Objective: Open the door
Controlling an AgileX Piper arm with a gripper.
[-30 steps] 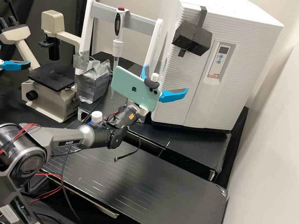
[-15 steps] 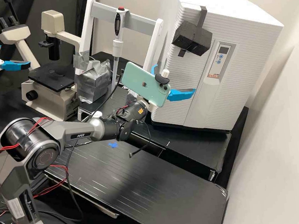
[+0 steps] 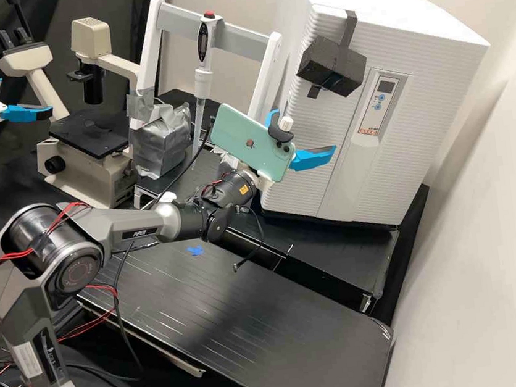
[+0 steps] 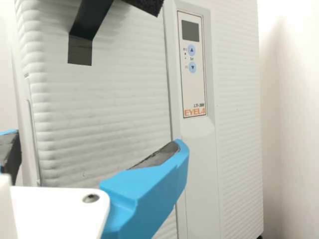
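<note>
The white cabinet (image 3: pixel 423 112) is taken as landmark; it is set upright on a black bench (image 3: pixel 352 257), close to a pale wall. Its ribbed door (image 3: pixel 320 127) is found shut, the panel lying flush with the cabinet front; a black block (image 3: pixel 322 73) is fixed high on the door and hung from a black strap (image 3: pixel 348 29) hooked over the cabinet's top edge; a control panel (image 3: pixel 378 104) is set in the cabinet front, just beside the block (a small dark display and two blue buttons are borne on it).

The gripper (image 3: pixel 304 130) is held open in front of the cabinet door, lower than the block; its two blue fingers are spread well apart, each lined with a dark pad (image 4: pixel 158 155), as is also seen in the wrist view. A pale green phone (image 3: pixel 249 141) is mounted, tilted, on the gripper; the dark grey arm (image 3: pixel 122 230) is stretched towards the cabinet.

Beside the cabinet a white frame (image 3: pixel 149 57) with a grey crossbar is stood; a pipette (image 3: pixel 203 82) is held upright at that bar; farther from the cabinet, a silver-wrapped box (image 3: pixel 162 143) and a beige microscope (image 3: pixel 92 181) are placed; in front of the cabinet, a lower black table (image 3: pixel 275 347) is laid out, a blue scrap (image 3: pixel 195 250) lying on it.
</note>
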